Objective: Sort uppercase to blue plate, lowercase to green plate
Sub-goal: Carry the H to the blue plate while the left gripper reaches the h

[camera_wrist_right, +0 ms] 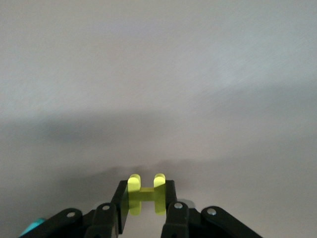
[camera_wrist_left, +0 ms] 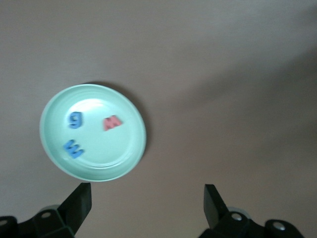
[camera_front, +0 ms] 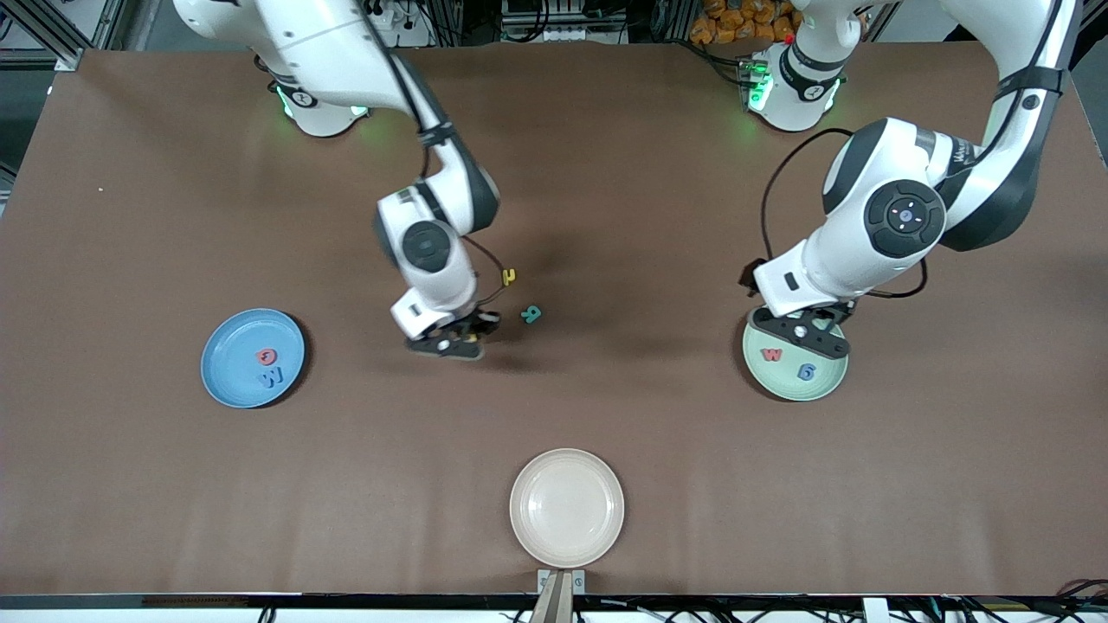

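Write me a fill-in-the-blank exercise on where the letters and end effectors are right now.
1. The right end effector is shut on the yellow ____.
2. The blue plate holds ____ letters.
3. The open left end effector hangs over the ____ plate's rim.
4. The teal letter lies on the ____, beside the small yellow letter.

Missing words: H; two; green; table
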`<state>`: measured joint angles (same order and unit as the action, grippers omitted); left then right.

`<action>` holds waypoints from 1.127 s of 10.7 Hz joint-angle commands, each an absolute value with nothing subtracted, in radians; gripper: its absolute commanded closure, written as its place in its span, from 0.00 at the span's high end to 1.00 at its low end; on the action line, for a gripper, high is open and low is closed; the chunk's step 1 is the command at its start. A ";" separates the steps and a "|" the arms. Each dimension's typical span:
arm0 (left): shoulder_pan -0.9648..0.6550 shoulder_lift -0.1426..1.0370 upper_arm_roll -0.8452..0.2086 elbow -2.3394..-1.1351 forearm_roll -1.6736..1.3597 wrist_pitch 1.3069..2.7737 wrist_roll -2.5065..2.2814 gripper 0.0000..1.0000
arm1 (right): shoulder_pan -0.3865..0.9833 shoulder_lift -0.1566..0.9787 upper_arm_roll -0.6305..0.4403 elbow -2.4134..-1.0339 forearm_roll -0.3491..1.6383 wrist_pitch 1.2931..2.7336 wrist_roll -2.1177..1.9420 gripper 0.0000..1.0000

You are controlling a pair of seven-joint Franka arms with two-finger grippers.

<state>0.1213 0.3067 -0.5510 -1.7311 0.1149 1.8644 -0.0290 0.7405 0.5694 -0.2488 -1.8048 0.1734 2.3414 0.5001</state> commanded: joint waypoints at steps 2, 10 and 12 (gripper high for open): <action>-0.021 0.324 -0.546 -1.723 0.087 1.861 -0.248 1.00 | 0.576 0.471 -0.227 -1.830 0.156 2.202 0.229 0.00; -0.366 0.511 -0.517 -1.638 0.089 2.060 -0.863 1.00 | 0.164 0.454 -0.236 -1.830 0.152 2.097 -0.455 0.00; -0.484 0.547 -0.436 -1.637 0.087 2.129 -0.946 1.00 | 0.138 0.463 -0.238 -1.838 0.150 2.097 -0.476 0.00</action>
